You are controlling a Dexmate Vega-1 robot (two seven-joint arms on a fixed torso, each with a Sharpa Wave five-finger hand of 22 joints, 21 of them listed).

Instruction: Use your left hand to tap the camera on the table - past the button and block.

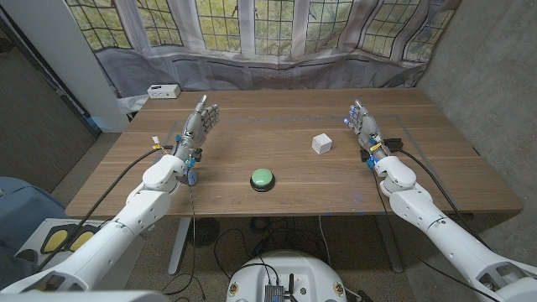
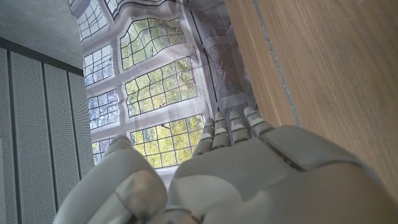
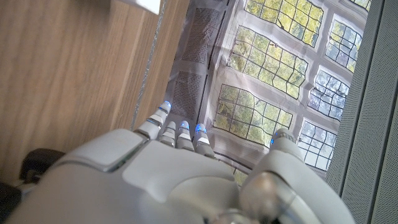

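A green button [image 1: 263, 178] on a dark base sits near the table's front middle. A white block [image 1: 321, 143] lies to its right and farther back; a corner of the block [image 3: 142, 4] also shows in the right wrist view. A small white boxy device [image 1: 163, 91], the likely camera, sits at the far left corner. My left hand [image 1: 200, 126] is held level over the left side of the table, fingers straight and apart, holding nothing, well short of the device. In the left wrist view this hand [image 2: 249, 168] points toward the windows. My right hand [image 1: 362, 124] mirrors it, empty.
The wooden table [image 1: 277, 113] ends at a grey curtain [image 1: 277, 63] below leaded windows. A grey wall stands to the right. Cables run along both forearms, and a dark cable piece [image 3: 37, 165] lies beside the right wrist.
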